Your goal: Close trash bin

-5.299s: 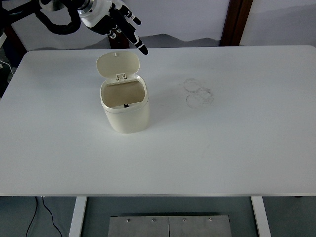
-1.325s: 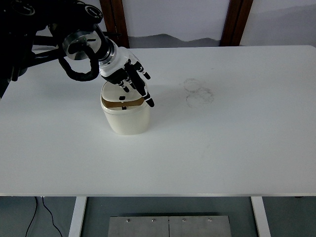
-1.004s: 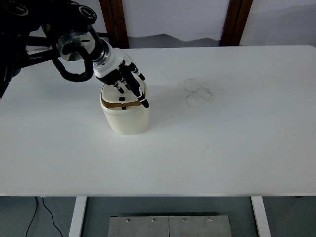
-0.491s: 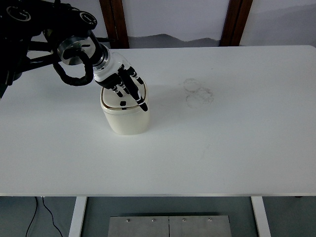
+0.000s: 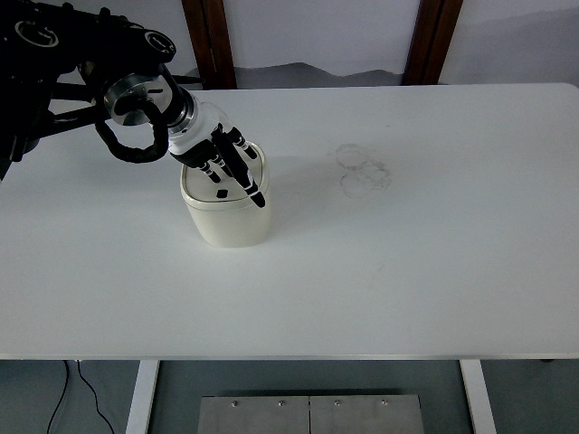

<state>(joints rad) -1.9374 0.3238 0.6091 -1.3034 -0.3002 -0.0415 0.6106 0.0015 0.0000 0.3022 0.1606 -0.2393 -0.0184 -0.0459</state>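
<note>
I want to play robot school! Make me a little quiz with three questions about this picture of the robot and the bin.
1. True or false: the lid of the trash bin is standing straight up.
2. Which of the robot's hands is on top of the bin? A) left B) right C) both
3. Fill in: the faint grey ring marks are on the white ____.

Key
1. False. The lid lies down flat on the bin.
2. A. The left hand rests on the lid with its fingers stretched out; no right hand shows.
3. table.
</note>
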